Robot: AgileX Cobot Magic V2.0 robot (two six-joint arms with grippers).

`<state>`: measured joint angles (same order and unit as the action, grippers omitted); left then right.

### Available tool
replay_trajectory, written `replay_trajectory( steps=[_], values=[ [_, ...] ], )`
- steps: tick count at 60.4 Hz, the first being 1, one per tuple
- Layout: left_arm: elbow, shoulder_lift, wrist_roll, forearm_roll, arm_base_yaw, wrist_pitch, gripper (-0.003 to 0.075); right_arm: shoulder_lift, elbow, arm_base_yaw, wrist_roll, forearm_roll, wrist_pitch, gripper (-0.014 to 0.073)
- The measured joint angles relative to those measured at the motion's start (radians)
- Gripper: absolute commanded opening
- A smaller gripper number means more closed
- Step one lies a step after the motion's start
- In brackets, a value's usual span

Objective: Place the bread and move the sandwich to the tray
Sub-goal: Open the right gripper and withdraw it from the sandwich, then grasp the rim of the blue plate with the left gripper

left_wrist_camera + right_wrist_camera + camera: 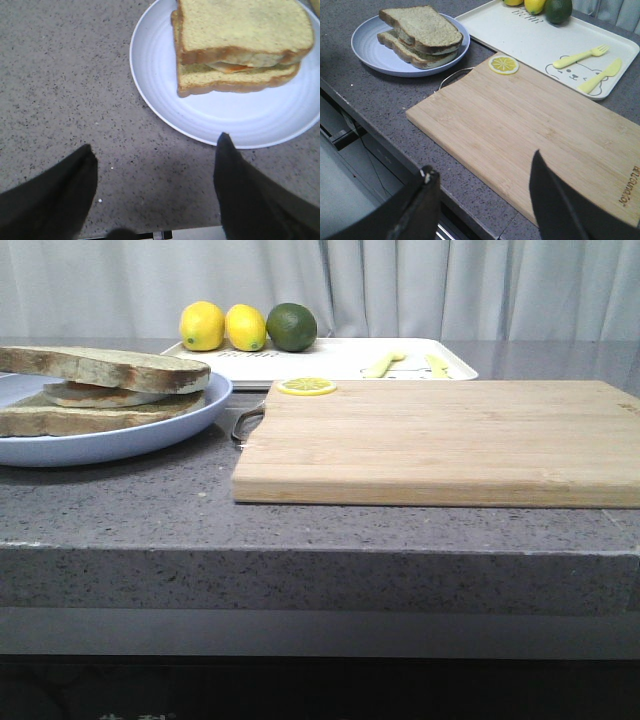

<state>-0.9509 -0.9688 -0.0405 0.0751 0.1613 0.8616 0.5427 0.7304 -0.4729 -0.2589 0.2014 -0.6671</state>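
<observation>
The sandwich (100, 390) lies on a round pale blue plate (150, 437) at the left of the counter. A slice of bread (240, 25) sits on top of it, with the egg's white and orange edge showing between the slices. The white tray (340, 360) stands behind the cutting board. Neither gripper shows in the front view. My left gripper (156, 142) is open over bare counter just short of the plate (155, 75), holding nothing. Over the counter's front edge my right gripper (481, 162) hangs open and empty, near the board's corner, far from the sandwich (422, 32).
A light wooden cutting board (440, 440) fills the middle and right of the counter, with a lemon slice (307, 386) on its far left corner. The tray (520, 35) carries two lemons (202, 325), an avocado (291, 327), and a yellow fork (580, 56) and knife (600, 77).
</observation>
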Motion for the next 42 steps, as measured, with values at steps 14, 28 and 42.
replay_trajectory(
  steps=[14, 28, 42],
  values=[
    [-0.145, -0.240, 0.176, -0.248, -0.211, 0.051, 0.0483, -0.002, 0.000, 0.000, 0.000, 0.000, 0.002, 0.0422],
    [-0.240, -0.464, 0.350, -0.541, -0.343, 0.078, 0.0483, -0.002, 0.000, 0.000, 0.000, 0.000, 0.006, 0.0422],
    [-0.273, -0.602, 0.397, -0.667, -0.345, 0.071, 0.0483, -0.002, 0.000, 0.000, 0.000, 0.000, 0.007, 0.0422]
  ],
)
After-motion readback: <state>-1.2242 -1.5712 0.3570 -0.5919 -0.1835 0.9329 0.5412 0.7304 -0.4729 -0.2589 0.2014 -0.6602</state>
